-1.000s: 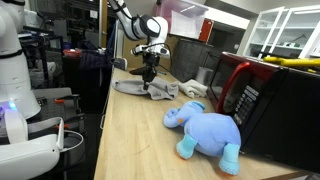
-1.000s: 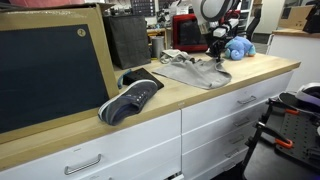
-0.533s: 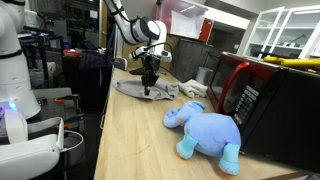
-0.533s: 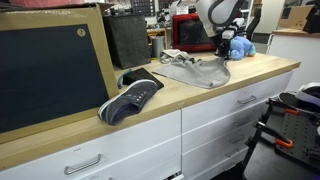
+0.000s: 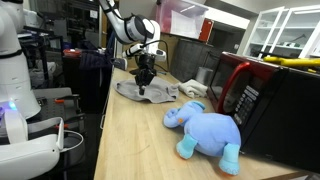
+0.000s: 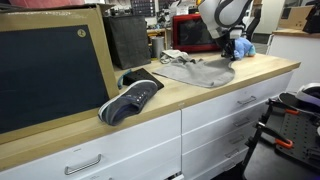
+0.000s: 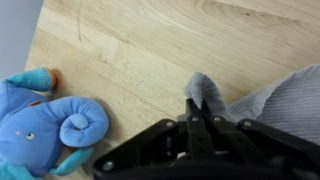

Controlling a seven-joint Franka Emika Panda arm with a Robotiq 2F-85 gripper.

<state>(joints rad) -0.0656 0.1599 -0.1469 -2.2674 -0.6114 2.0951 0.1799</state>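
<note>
Stayed at the same height, with the gripper still clamped on a fold of the grey cloth. Dragged sideways too, drawing the cloth's pinched edge nearer the blue plush elephant.

I log a long wooden counter, pale and bare-grained. In an exterior view it tops white drawers with bar handles. A large box with a dark panel stands on one end and a red-and-black microwave on the other. White glass-front cabinets stand behind. The light is even and indoor.
</note>
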